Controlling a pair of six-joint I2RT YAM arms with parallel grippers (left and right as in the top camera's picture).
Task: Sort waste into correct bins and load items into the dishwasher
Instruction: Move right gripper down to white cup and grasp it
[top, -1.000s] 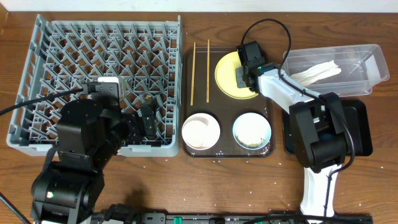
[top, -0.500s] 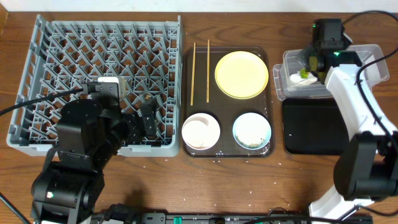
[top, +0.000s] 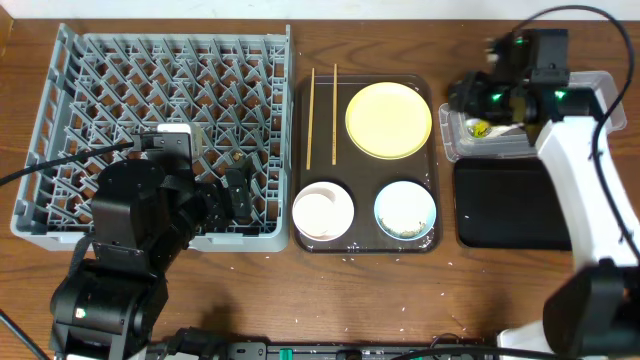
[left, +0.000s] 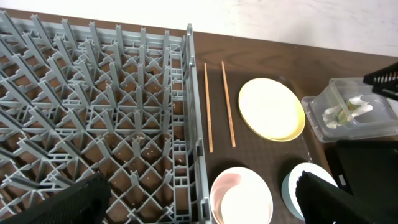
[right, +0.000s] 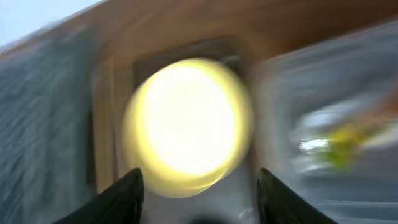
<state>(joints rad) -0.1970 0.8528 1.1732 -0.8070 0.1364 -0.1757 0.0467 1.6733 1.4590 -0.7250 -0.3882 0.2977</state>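
Note:
The green-yellow wrapper (top: 481, 128) (right: 342, 146) lies in the clear tub (top: 590, 90) beside the white paper strip (top: 510, 128). My right gripper (top: 468, 100) (right: 200, 199) hovers open and empty over the tub's left end; its view is motion-blurred. On the brown tray (top: 365, 190) sit the yellow plate (top: 388, 120) (left: 271, 109), two chopsticks (top: 310, 115), a white bowl (top: 322, 212) and a light blue bowl (top: 405, 210) holding beige grains. My left gripper (top: 235, 195) (left: 199, 205) stands open and empty over the grey dish rack (top: 150, 90) at its front right corner.
The black tray (top: 510, 205) lies just in front of the clear tub, to the right of the brown tray. Small white specks dot the wooden table along the front edge. The left arm's base covers the rack's front left part.
My right gripper swung from the yellow plate over to the clear tub with the wrapper and opened; the wrapper now lies in the tub. The left arm has not moved.

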